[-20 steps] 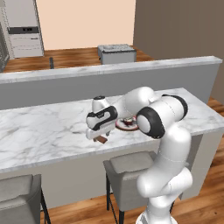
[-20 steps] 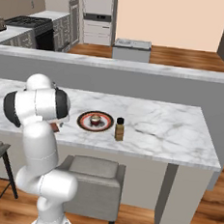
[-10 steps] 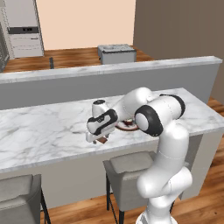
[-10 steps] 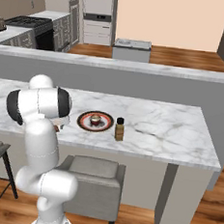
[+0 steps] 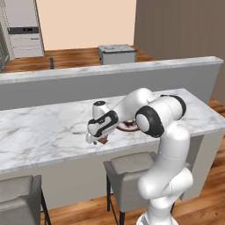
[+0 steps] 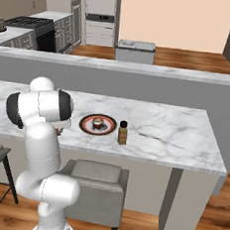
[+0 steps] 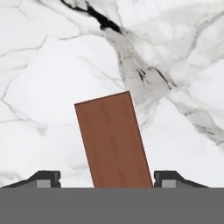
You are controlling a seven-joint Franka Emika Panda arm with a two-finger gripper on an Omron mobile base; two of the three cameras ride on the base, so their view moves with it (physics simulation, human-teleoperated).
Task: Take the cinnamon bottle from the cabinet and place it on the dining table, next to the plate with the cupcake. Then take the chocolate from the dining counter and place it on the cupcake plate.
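Evidently the hand [image 7: 106, 180] straddles the chocolate [image 7: 113, 140] — fingers wide apart, not touching.

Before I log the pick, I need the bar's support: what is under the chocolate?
White grey-veined dining counter shows around and beneath the chocolate. The bar hides the marble directly under it, so contact or a lift can't be told.

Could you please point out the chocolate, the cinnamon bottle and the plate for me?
chocolate [image 7: 114, 142], hand view, middle of the bar.
cinnamon bottle [image 6: 122, 134], right base view, amber body.
plate [image 6: 86, 121], right base view, left rim.
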